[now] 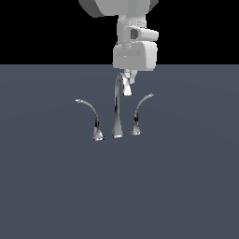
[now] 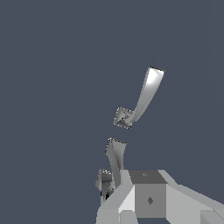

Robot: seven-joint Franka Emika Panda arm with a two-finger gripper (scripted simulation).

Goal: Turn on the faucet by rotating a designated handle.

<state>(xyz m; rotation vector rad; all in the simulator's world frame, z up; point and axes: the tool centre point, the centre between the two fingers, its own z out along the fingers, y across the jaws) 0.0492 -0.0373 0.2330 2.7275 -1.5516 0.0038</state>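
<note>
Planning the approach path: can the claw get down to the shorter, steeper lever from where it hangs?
Probably yes. The claw hangs by the spout top; the shorter lever stands apart on the exterior view's right, nothing over it.

We see the faucet (image 1: pixel 116 109) from a level, distant exterior view; our wrist view looks steeply down on it from close above.

Flat even sim light, no shadows
</note>
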